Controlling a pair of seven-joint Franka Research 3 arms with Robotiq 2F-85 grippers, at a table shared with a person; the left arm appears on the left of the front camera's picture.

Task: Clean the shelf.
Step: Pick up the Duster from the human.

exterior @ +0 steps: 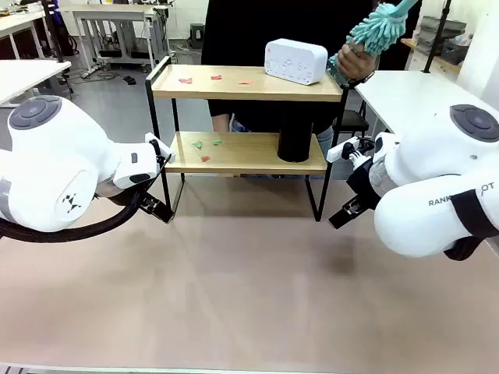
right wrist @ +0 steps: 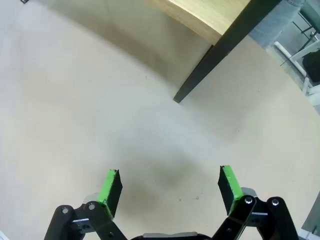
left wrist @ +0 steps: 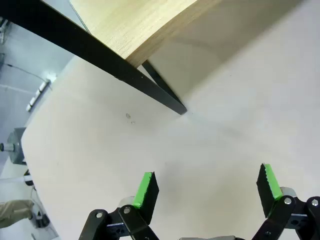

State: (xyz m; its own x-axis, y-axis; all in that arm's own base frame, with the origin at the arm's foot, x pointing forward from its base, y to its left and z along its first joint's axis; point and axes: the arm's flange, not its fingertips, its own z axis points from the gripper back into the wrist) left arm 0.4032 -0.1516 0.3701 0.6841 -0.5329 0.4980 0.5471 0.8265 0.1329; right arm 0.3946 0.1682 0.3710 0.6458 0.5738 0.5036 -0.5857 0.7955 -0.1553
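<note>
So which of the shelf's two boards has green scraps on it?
The lower board: green scraps lie near its left end. The top board carries red scraps and a white device.

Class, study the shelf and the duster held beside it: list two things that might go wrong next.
The duster in the person's hand might knock the white box off the top board of the shelf. The open left claw and right claw sit near its legs and might bump them.

Across my tan table [exterior: 234,296] sits a white box [exterior: 295,61] with pink dots on its face, red scraps [exterior: 185,79] to its left. Lower down — green scraps [exterior: 198,144] and a black cylinder [exterior: 295,136]. A fluffy teal duster [exterior: 382,27] rises just right of the box.
</note>
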